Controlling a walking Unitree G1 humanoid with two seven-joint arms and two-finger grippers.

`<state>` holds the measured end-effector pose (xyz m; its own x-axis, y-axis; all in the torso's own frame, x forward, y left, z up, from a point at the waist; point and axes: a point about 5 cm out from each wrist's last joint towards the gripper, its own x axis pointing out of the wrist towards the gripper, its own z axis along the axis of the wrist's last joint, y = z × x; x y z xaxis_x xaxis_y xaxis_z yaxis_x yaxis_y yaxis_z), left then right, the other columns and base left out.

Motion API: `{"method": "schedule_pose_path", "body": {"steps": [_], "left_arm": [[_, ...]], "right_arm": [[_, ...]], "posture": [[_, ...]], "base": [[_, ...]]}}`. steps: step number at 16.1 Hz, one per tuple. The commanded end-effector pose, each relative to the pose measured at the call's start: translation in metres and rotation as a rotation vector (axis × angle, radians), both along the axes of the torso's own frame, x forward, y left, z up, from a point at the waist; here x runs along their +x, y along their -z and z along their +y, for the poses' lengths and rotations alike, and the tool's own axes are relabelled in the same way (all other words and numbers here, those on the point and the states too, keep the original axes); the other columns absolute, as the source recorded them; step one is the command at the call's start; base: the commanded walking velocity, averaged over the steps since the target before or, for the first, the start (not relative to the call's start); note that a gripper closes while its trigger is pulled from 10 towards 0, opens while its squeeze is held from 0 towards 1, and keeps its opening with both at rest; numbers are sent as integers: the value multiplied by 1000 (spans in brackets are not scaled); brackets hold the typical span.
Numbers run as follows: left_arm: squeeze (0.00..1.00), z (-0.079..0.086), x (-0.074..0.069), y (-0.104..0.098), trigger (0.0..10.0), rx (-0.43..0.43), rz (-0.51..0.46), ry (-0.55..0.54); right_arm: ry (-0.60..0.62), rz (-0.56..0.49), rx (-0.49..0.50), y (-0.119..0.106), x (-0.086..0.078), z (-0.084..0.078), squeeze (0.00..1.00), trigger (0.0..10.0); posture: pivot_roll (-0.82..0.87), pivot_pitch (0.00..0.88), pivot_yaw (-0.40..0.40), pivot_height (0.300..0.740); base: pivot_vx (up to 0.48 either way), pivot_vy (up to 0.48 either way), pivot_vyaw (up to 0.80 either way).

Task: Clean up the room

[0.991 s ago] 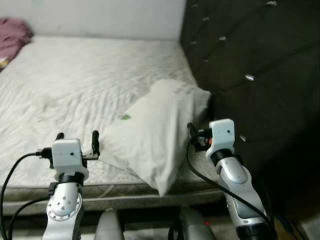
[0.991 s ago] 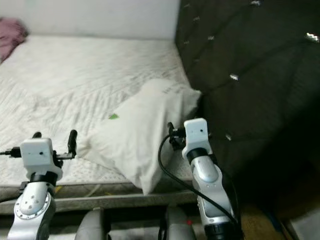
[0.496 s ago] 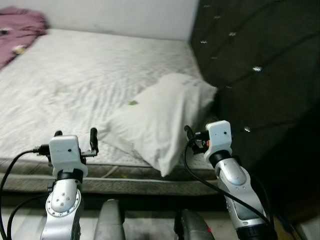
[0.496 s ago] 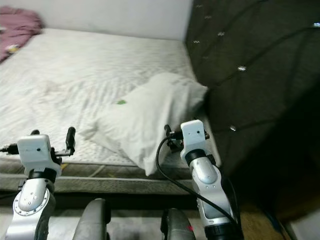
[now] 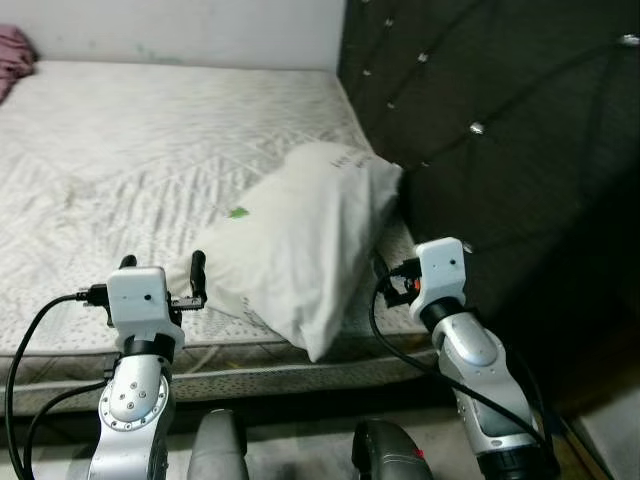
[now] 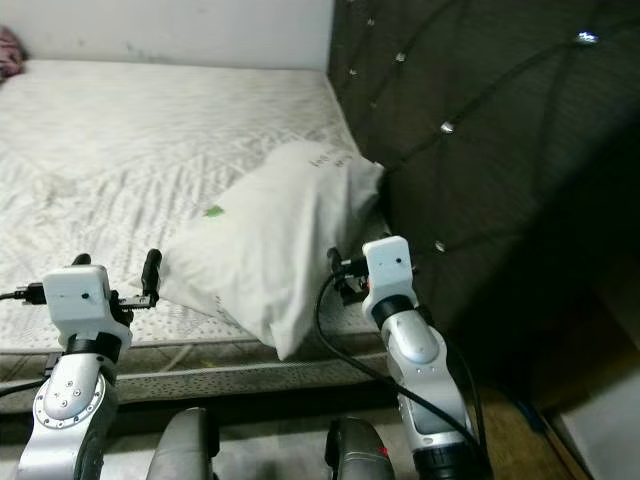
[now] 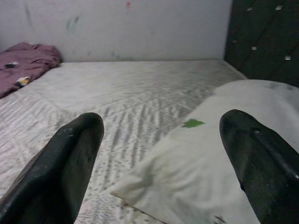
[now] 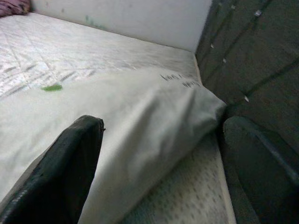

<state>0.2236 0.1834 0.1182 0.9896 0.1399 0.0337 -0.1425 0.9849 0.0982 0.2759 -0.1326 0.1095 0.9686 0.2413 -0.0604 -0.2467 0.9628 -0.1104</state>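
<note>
**Robot stands at the bed, ready to take the pillow**

The white pillow (image 5: 300, 245) lies askew on the mattress (image 5: 130, 150), one corner over the near edge and its far end close to the dark headboard (image 5: 500, 130). The left gripper (image 5: 160, 272) waits just beside the pillow's near left corner, jaws wide open and holding nothing. The right gripper (image 8: 159, 154) is near the pillow's right side, also open and empty. The step in hand seems to be the approach. Next, both arms probably must reach forward and close on the pillow.
</note>
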Motion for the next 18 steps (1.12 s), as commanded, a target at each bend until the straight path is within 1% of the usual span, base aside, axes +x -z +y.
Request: {"method": "schedule_pose_path", "body": {"steps": [1, 5, 7, 8, 10, 11, 12, 13, 14, 15, 16, 18], "left_arm": [[0, 3, -2, -2, 10000, 8, -1, -2], [0, 2, -1, -1, 10000, 7, 11, -1], [0, 1, -1, -2, 10000, 6, 18, -2], [0, 3, -2, -3, 10000, 7, 19, -3], [0, 4, -5, -2, 10000, 17, 36, -6], [0, 4, -7, -2, 10000, 20, 39, -9], [0, 4, -8, -1, 10000, 21, 44, -16], [0, 5, -10, -1, 10000, 30, 54, -28], [0, 9, -13, 1, 10000, 59, 81, -54], [0, 16, -17, 5, 10000, 82, 113, -90], [0, 20, -20, 6, 10000, 83, 125, -104], [0, 27, -24, 7, 10000, 98, 149, -135]], "right_arm": [[-16, -20, 12, -8, 4, 3, 0, 10000], [-33, -9, 20, -8, 2, 5, 0, 10000], [-39, 4, -6, -7, 3, 7, 0, 10000], [-61, 12, -8, -7, 4, 11, 0, 10000], [-87, 52, -9, -2, 3, 15, 0, 10000], [-107, 71, 1, 0, 2, 16, 0, 10000], [-145, 88, 13, 2, 1, 19, 0, 10000], [-167, 114, 2, 4, 1, 21, 0, 10000], [-204, 141, -1, 6, 1, 24, 0, 10000], [-249, 164, -12, 9, 2, 30, 0, 10000], [-265, 164, -15, 9, 1, 33, 0, 10000], [-298, 204, -27, 14, 5, 39, 0, 10000]], "posture": [[-29, 35, -63, 651], [-34, 42, -56, 651], [-35, 48, -54, 651], [-36, 65, -49, 651], [-23, 70, -48, 651], [-19, 70, -51, 646], [-14, 71, -57, 631], [-11, 75, -62, 621], [-5, 81, -68, 606], [4, 93, -68, 591], [6, 97, -68, 581], [16, 111, -69, 581]], "base": [[334, 0, 0], [300, 0, 0], [0, 0, 0], [0, 0, 0], [0, 0, 0], [0, 0, 0], [0, 0, 0], [0, 0, 0], [0, 0, 0], [0, 0, 0], [0, 0, 0], [0, 0, 0]]}}
